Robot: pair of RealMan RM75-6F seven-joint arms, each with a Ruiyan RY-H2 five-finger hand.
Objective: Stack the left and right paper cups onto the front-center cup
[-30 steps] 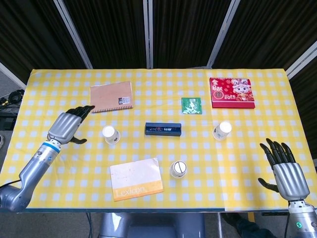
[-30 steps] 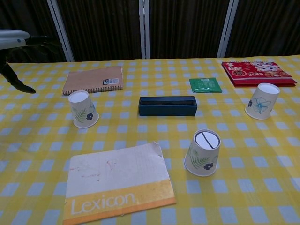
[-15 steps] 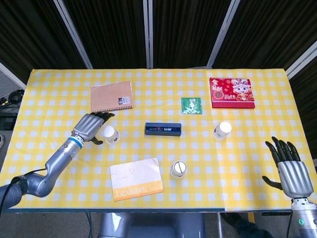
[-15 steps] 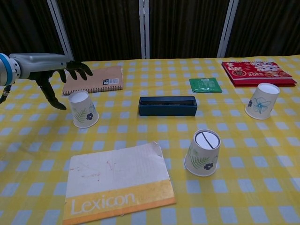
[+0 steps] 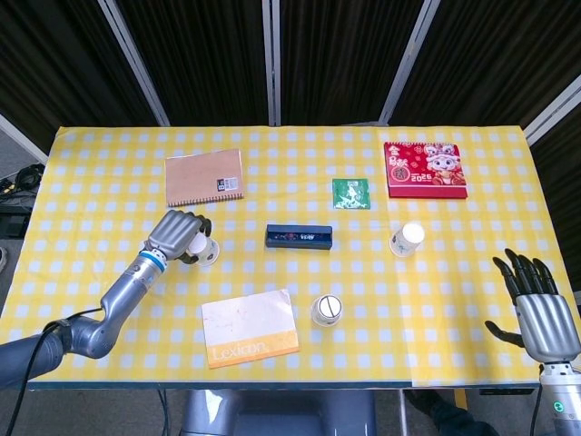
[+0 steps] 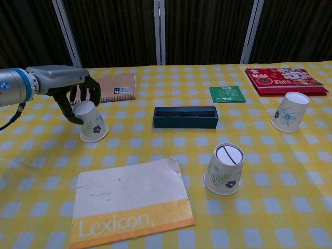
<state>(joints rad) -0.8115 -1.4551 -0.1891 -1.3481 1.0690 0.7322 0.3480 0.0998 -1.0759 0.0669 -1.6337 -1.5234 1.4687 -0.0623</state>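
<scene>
The left paper cup stands upside down left of centre, slightly tilted. My left hand wraps around its upper part, thumb on one side and fingers curled over the other. The front-center cup stands upside down near the table's front edge. Further right, the right cup stands untouched. My right hand hovers over the table's front right corner with fingers spread and nothing in it; it shows only in the head view.
A dark blue box lies between the left and right cups. A Lexicon pad lies left of the front-center cup. A brown notebook, a green packet and a red box lie further back.
My left hand moved right from the table's left side to the left cup and closed its fingers around it. The right hand moved slightly to the right.
</scene>
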